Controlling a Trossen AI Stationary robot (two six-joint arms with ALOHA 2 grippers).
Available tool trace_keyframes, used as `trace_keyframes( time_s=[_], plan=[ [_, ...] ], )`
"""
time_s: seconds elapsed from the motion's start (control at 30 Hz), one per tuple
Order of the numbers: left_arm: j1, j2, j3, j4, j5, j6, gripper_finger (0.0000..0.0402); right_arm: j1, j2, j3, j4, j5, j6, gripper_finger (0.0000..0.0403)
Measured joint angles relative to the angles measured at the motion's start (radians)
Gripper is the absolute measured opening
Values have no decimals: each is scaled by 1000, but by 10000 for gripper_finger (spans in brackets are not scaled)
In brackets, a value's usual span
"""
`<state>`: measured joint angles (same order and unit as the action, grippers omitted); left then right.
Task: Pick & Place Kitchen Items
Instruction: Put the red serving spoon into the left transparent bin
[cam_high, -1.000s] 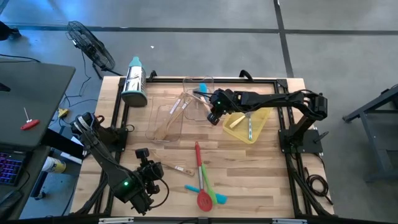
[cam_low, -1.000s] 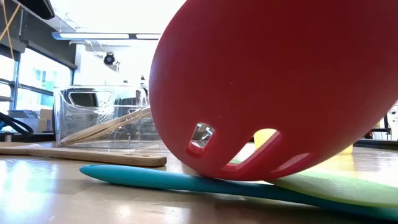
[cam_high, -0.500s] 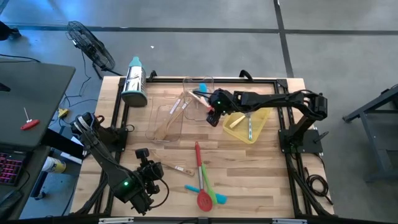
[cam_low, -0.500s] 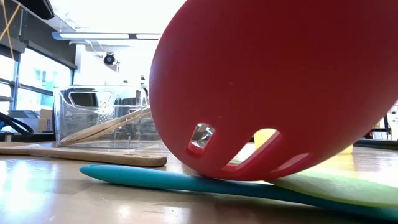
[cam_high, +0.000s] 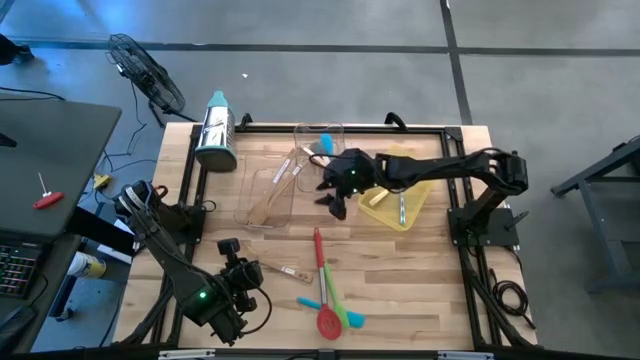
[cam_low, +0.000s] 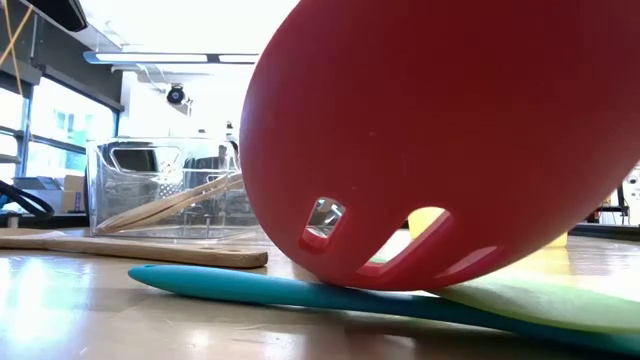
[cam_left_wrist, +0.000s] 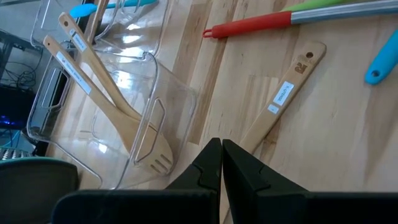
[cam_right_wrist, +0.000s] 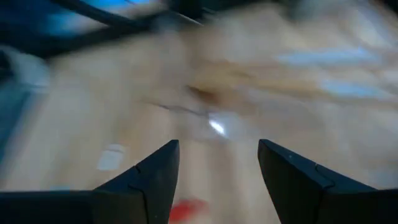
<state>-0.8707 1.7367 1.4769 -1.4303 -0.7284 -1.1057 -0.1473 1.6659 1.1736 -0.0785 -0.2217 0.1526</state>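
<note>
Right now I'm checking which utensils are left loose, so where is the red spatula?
In the high view the red spatula lies on the bare table toward the near edge, about centre, its head beside the teal spatula and green spatula.

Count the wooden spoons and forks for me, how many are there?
3 that I can see. Two lie in the clear tray: a wooden fork and a wooden spoon. One wooden spatula lies on the table. Others may be hidden.
</note>
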Motion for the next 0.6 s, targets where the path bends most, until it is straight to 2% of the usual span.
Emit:
trace_keyframes(
  time_s=[0.2,0.33,0.47,0.6],
  plan=[
    [0,0,0,2,8,0,10,59,-13,0,176,-379,-31,210],
    [0,0,0,17,8,0,10,104,-13,0,202,-644,-33,210],
    [0,0,0,22,8,0,10,146,-13,0,179,-789,-14,210],
    [0,0,0,22,8,3,10,199,-13,0,147,-859,0,210]
  ],
)
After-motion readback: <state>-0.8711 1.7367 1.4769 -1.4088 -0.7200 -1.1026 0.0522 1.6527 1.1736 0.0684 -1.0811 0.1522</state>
